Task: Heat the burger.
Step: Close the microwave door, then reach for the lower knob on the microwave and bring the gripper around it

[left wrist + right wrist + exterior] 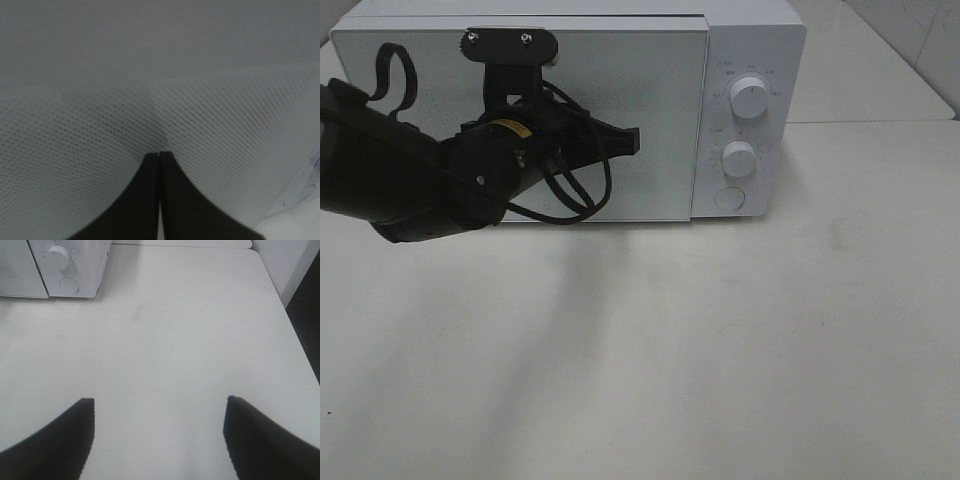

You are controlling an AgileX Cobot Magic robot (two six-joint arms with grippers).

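Observation:
The burger is not in view. A white microwave [750, 60] stands at the back of the table with its dotted door [660, 100] closed. My left gripper [632, 142] is shut, its tip at the door's right half. In the left wrist view the shut fingers [159, 156] press together right against the dotted door [225, 125]. My right gripper [159, 405] is open and empty over the bare table to the right of the microwave [75, 265]. It does not show in the exterior high view.
The microwave has two knobs [748, 97] and a round button [730, 197] on its right panel. The white table [720, 350] stretches in front. Its right edge [295, 340] shows in the right wrist view, with dark floor beyond.

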